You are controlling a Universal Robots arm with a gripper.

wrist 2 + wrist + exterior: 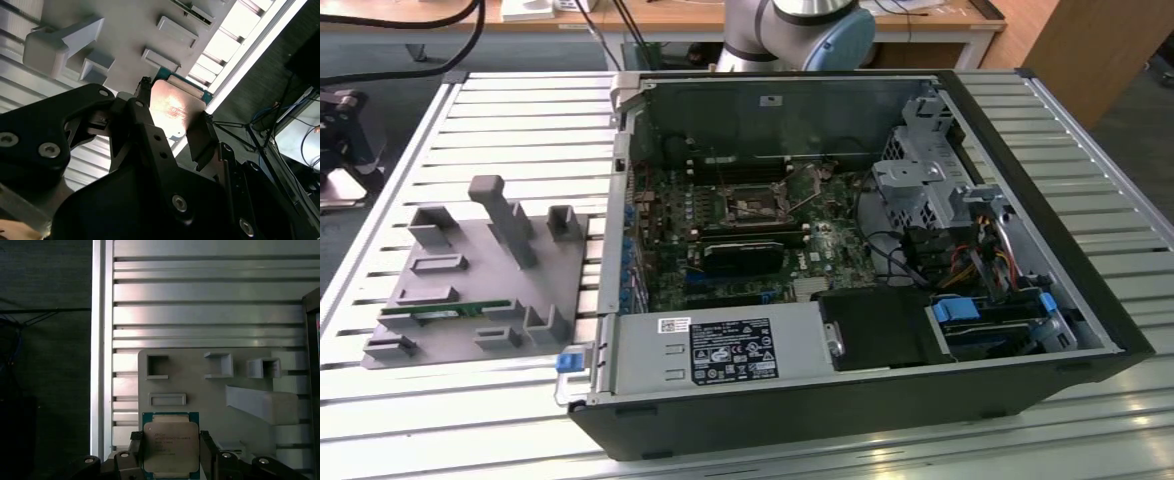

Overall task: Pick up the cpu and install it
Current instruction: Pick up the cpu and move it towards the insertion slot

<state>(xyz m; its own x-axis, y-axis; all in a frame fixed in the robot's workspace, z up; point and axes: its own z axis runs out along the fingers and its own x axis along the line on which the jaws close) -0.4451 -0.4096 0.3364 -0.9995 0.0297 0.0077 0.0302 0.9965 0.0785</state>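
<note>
cpu (171, 440) gripped in end effector (171, 451); gray tray (464, 272) holds memory stick (447, 312)

The cpu (171, 446) is a flat square chip with a silver lid on a green-edged board. It sits level, gripped at opposite edges by the gripper (171, 452), by the grey tray's (200, 385) edge.

cpu (171, 446) cropped by the first wrist view's edge, partly behind the pincer (175, 100) in the second wrist view, arm (801, 30) cut at the exterior view's edge
</note>
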